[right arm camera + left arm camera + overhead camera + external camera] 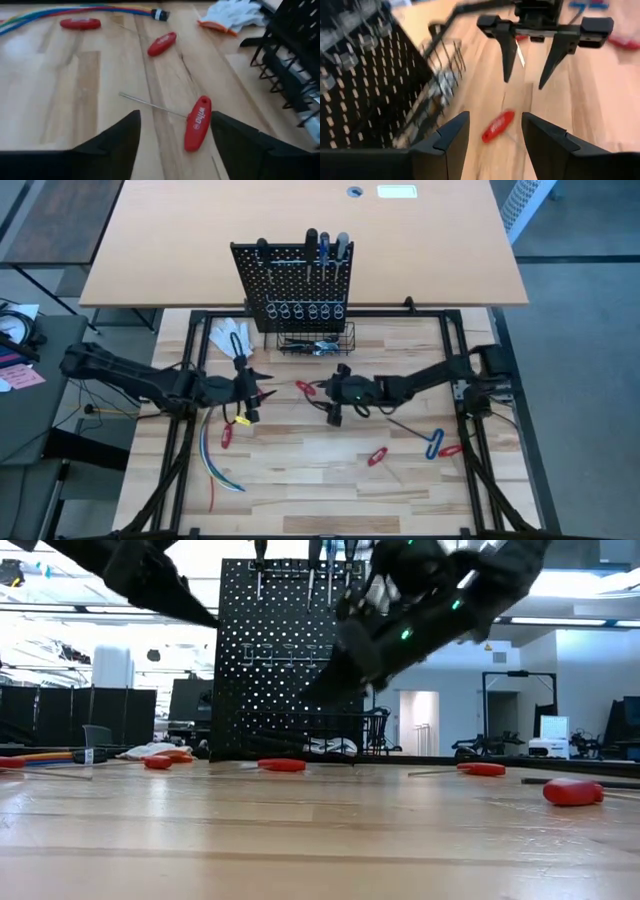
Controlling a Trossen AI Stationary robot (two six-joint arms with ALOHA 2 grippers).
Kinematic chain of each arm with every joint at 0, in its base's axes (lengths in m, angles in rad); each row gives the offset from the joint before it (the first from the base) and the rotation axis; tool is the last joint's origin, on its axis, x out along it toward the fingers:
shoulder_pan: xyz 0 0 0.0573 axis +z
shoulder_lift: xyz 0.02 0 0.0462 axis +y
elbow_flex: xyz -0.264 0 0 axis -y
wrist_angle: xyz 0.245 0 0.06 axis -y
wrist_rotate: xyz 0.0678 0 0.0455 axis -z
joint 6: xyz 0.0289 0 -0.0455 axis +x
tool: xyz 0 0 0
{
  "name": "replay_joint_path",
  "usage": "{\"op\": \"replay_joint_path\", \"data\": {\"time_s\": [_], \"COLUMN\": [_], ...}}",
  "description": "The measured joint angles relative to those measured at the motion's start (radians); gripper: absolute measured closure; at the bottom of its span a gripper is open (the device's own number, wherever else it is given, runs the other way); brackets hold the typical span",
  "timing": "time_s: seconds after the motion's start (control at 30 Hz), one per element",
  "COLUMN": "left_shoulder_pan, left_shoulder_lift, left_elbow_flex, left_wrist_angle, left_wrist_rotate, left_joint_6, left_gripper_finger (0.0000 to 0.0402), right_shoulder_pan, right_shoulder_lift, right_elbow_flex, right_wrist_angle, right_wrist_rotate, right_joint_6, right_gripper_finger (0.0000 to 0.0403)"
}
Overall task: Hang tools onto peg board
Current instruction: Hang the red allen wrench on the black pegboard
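The black peg board (290, 285) stands upright at the table's far side, with tools (325, 246) hung along its top, a row of rings and a wire basket (316, 340) at its foot. A red T-handled hex key (305, 387) (198, 122) lies flat on the table before the basket. My left gripper (266, 392) (492, 142) is open just left of it. My right gripper (324, 392) (175, 145) is open just right of it, and faces the left one (525, 55). Neither gripper touches the key.
More red-handled tools lie on the table (228, 433) (377, 456) (450, 450), one blue-handled (435, 442). A white glove (232, 335) lies left of the basket, and coloured wires (215, 465) at the near left. The table's metal frame (470, 430) runs along both sides.
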Motion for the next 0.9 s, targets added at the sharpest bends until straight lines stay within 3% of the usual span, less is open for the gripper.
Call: {"op": "replay_joint_path", "data": {"time_s": [0.07,0.17,0.27,0.5,0.77,0.9], "left_shoulder_pan": [-0.003,-0.006,-0.006,-0.006,0.002,0.024], "left_shoulder_lift": [0.024,0.062,0.099,0.18,0.315,0.369], "left_elbow_flex": [0.0,0.0,0.0,0.0,0.0,0.0], "left_wrist_angle": [-0.008,-0.036,-0.031,0.011,0.131,0.185], "left_wrist_rotate": [0.0,0.0,0.001,0.007,0.038,0.04], "left_joint_6": [-0.043,-0.089,-0.128,-0.164,-0.069,-0.034], "left_gripper_finger": [0.0227,0.0227,0.0227,0.0227,0.0227,0.0227], "right_shoulder_pan": [-0.018,-0.037,-0.055,-0.095,-0.108,-0.115], "right_shoulder_lift": [0.068,0.135,0.149,0.149,0.235,0.272], "right_elbow_flex": [0.011,0.052,0.095,0.117,0.125,0.199], "right_wrist_angle": [0.066,0.054,0.015,-0.013,0.044,-0.04], "right_wrist_rotate": [-0.032,0.008,0.05,0.013,-0.09,-0.127], "right_joint_6": [-0.005,-0.033,-0.059,-0.061,-0.102,-0.1], "right_gripper_finger": [0.0135,0.0133,0.0133,0.0133,0.0146,0.0167]}}
